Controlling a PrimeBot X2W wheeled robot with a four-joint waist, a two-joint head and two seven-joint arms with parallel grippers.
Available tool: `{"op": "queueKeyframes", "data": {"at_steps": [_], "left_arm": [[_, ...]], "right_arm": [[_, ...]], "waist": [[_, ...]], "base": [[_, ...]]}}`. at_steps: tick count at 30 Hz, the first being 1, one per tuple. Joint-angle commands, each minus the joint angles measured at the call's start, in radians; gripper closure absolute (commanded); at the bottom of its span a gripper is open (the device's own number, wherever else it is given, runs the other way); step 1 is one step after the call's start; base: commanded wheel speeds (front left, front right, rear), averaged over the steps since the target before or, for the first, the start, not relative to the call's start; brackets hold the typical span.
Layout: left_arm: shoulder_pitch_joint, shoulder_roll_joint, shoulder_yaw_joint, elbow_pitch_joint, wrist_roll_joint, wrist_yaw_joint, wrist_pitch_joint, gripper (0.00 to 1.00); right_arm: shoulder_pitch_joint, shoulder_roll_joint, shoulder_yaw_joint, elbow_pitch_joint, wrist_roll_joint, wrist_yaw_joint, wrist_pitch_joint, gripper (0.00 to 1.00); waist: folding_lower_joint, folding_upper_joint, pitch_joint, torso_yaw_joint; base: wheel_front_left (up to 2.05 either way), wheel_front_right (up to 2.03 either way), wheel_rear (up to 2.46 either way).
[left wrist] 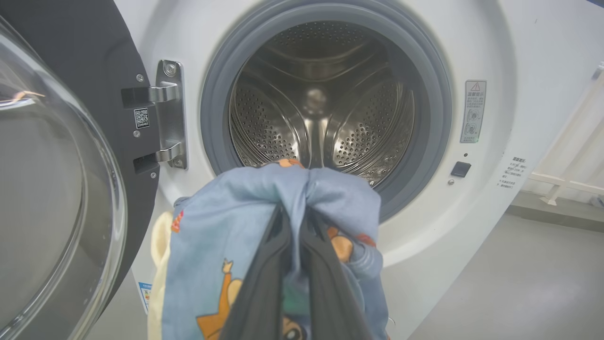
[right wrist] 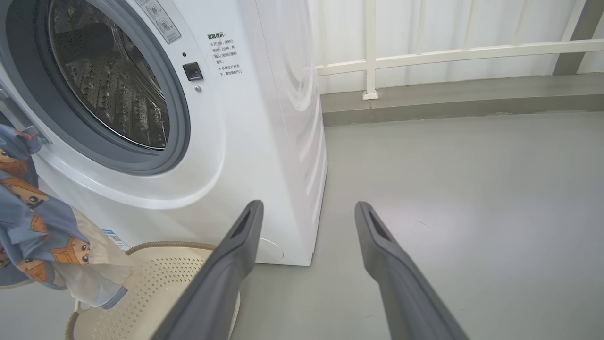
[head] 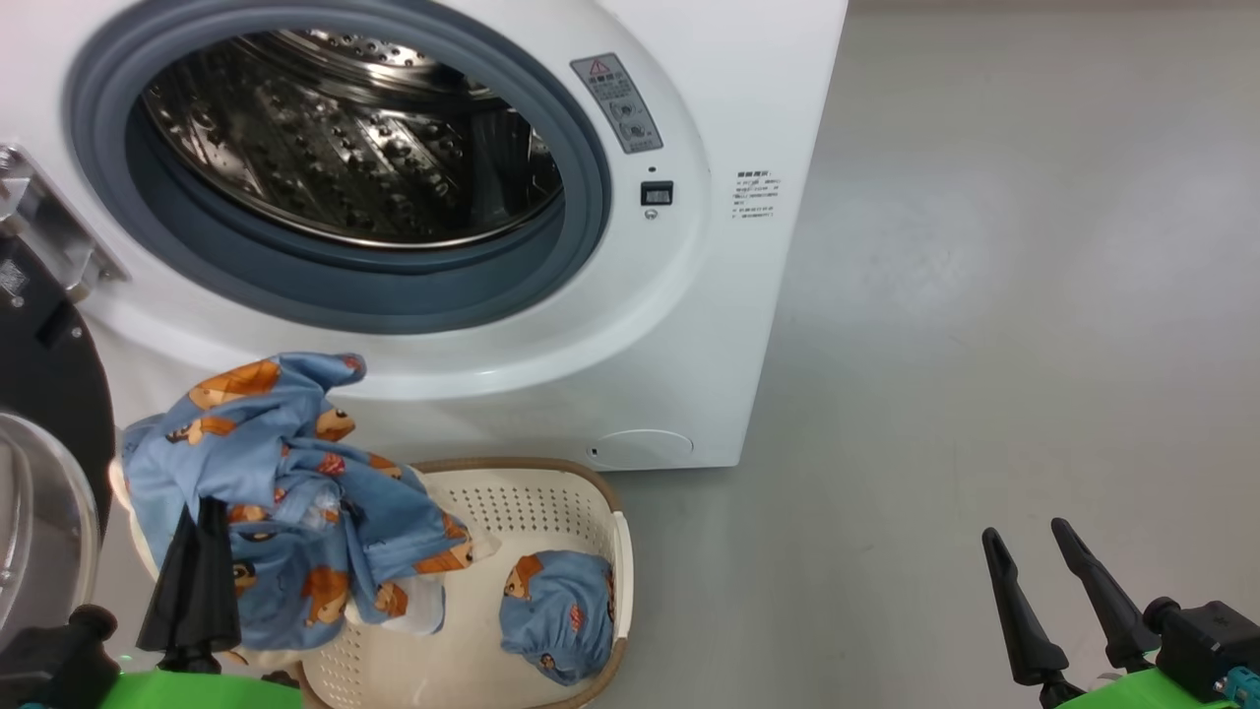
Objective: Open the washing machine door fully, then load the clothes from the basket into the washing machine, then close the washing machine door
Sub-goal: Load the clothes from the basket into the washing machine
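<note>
At my far left the washing machine door (head: 44, 394) stands swung wide on its steel hinge (left wrist: 169, 113), a glossy black rim around a bulging clear bowl. My left tool (head: 202, 517) points up from the lower left, its two dark fingers pressed together and clamped on a bunch of the clothes (head: 285, 453). The cloth is soft blue fabric printed with orange-brown bears, with cream lining showing, and it hangs in folds over the left end of the basket (head: 532, 502). In the left wrist view the pinched cloth sits in front of the lower edge of the drum opening, outside it.

The basket is cream perforated plastic with a brown woven-look rim. It stands on the floor just before the washing machine (head: 689, 325), and one more bear-print piece (head: 556, 611) lies crumpled inside it. The machine is a white box, with a grey-blue rubber gasket (head: 586, 197) ringing the dimpled steel drum (head: 345, 148).

My right tool (head: 1026, 534) rests low at the right, fingers apart and holding nothing, over the smooth grey floor (head: 984, 295). A white railing (right wrist: 448, 49) runs along the wall behind.
</note>
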Motion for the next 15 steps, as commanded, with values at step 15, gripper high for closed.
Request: {"op": "queueKeyframes", "data": {"at_steps": [15], "left_arm": [[-0.307,0.042,0.057,0.045,-0.002,-0.002,-0.006,1.0]], "right_arm": [[-0.063,0.006,0.018,-0.033,-0.006,0.002,-0.012,0.0]], "waist": [[0.0,0.0,0.107,-0.037]], "base": [[0.0,0.0,0.0]]}}
